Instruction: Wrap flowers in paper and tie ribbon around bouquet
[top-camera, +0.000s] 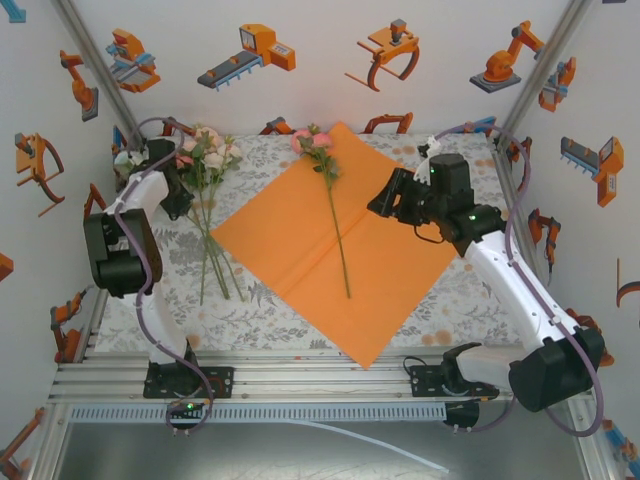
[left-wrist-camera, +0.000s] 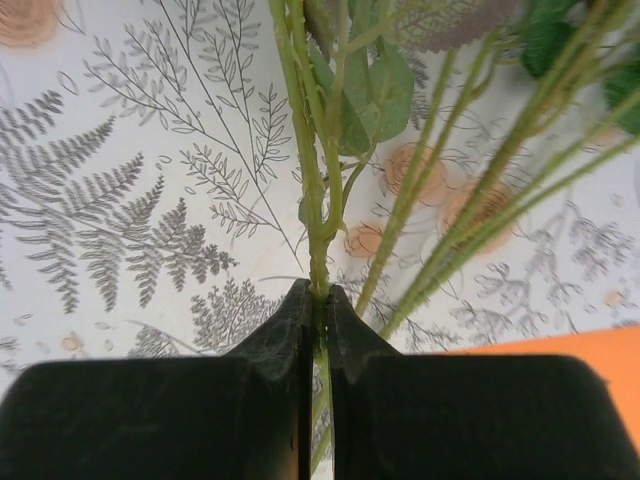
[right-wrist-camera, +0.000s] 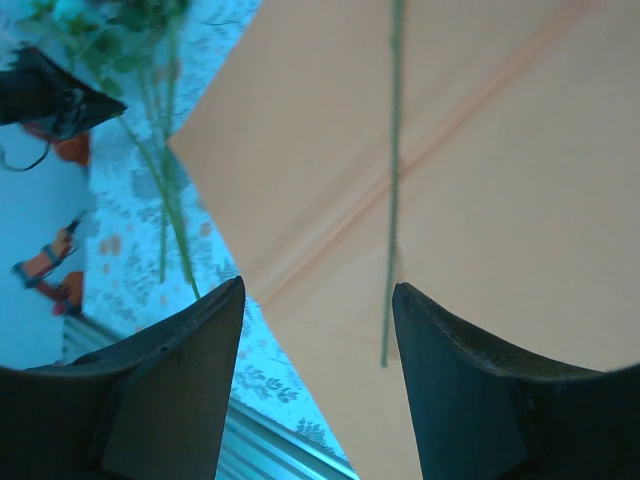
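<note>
The left claw (left-wrist-camera: 318, 292) pinches one thin flower stem (left-wrist-camera: 318, 245) that could slip out or snap, while the right claw (right-wrist-camera: 318, 290) hangs partly open.

On my feed the table (top-camera: 300, 378) was covered by a pale tablecloth (top-camera: 260, 320) printed with grey ferns and faded blossoms. Two things lay straight on that cloth. The orange paper (top-camera: 290, 240) was spread flat and turned like a diamond across the middle, and its near corner reached past the cloth's front edge over the metal rail (top-camera: 130, 385). Left of it lay the flowers (top-camera: 207, 160), with the blooms toward the far edge and the thin green stems running back toward me. The stems passed right by the paper's left corner, and I couldn't tell whether they touched it.
</note>
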